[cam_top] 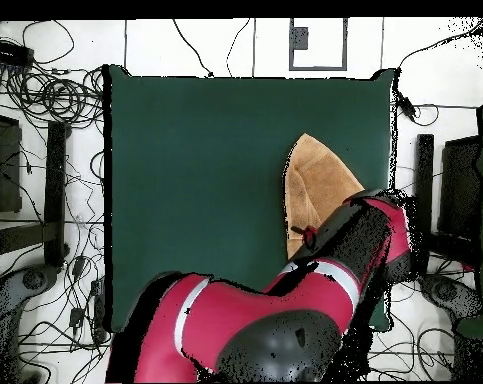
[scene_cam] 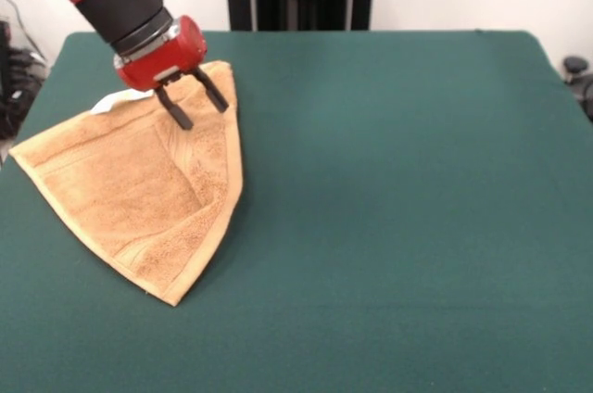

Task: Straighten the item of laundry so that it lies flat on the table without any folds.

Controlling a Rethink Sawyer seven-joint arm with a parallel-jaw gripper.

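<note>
The golden-tan towel (scene_cam: 139, 189) lies folded into a rough triangle at the left side of the green table (scene_cam: 398, 180). One layer is turned over along its right edge, and a small white tag (scene_cam: 111, 102) pokes out midway along its far left edge. My red and black gripper (scene_cam: 197, 104) hangs open over the towel's far corner, its two dark fingers (scene_cam: 176, 108) spread just above the cloth and holding nothing. In the overhead view the towel (cam_top: 313, 190) sits near the table's right edge (cam_top: 390, 150), with the arm covering its lower part and the gripper.
The towel's left corner (scene_cam: 17, 157) reaches the table's left edge. Cables and dark equipment (cam_top: 45, 120) lie on the floor around the table.
</note>
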